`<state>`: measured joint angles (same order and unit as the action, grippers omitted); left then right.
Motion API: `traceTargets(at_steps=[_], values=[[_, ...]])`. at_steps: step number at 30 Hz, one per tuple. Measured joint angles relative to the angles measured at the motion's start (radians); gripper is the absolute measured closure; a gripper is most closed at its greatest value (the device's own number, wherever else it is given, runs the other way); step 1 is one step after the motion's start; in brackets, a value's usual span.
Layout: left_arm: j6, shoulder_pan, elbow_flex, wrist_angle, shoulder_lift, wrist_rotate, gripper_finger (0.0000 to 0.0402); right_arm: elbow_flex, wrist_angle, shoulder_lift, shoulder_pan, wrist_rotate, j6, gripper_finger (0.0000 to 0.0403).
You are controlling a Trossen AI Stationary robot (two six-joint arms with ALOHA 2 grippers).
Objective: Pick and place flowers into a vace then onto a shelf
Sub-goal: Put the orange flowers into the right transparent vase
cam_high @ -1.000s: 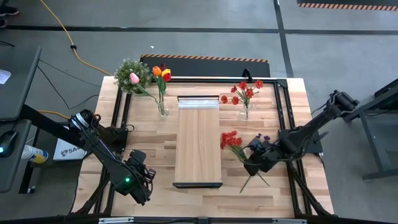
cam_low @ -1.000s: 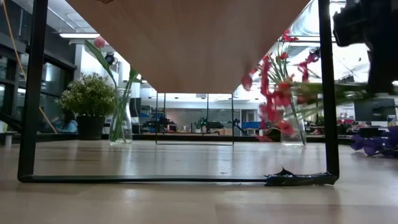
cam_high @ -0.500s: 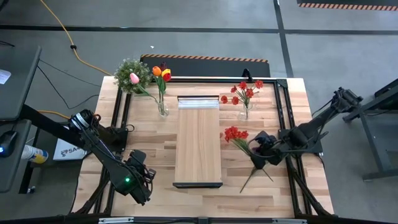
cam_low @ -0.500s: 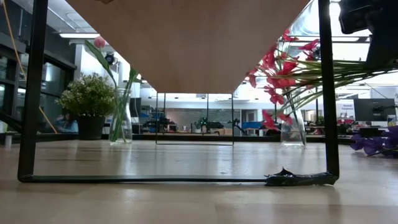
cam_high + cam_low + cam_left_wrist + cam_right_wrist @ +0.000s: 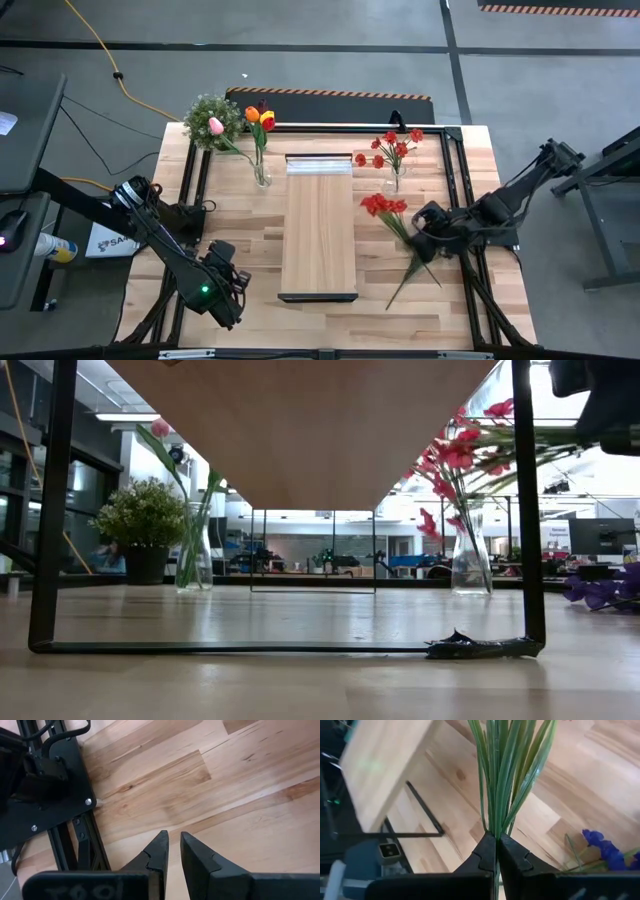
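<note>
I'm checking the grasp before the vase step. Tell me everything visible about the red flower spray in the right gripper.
The red flower spray is an artificial bunch: small red blossoms atop many thin green stems, plastic-looking. The right gripper is shut on the stems low down, with their ends sticking out past it. The bunch is lifted off the table, right of the shelf, blossoms angled toward the vase of red flowers. Only the gripper touches it.

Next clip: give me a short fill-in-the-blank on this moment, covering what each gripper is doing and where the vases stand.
1. The right gripper is shut on the green stems of a bunch of ____ flowers.
2. The left gripper holds ____ and waits over bare tabletop.
3. Two glass vases stand on the ____, one on each side of the shelf, the other right of it.
4. Loose ____ blossoms lie on the table near the right gripper.

Missing words: red; nothing; table; purple
</note>
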<state>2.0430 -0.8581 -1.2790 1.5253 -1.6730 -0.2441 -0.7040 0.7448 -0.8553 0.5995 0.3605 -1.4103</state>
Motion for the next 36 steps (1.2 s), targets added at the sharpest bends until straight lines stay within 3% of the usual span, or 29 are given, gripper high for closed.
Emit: traceTargets(at_steps=[11,20,28,36], values=[[0.000,0.000,0.000,0.003,0.000,-0.029,0.0316,0.000,-0.026,0.082,0.000,0.037,0.016,0.0403],[0.000,0.000,0.000,0.016,0.000,-0.030,0.0316,0.000,-0.283,0.128,0.000,0.053,0.110,0.0403],[0.000,0.000,0.000,0.027,0.000,-0.032,0.0316,0.000,-0.534,0.177,0.000,0.155,0.302,0.0403],[0.000,0.000,0.000,0.026,0.000,-0.031,0.0316,-0.001,-0.762,0.236,0.000,0.297,0.639,0.0403]])
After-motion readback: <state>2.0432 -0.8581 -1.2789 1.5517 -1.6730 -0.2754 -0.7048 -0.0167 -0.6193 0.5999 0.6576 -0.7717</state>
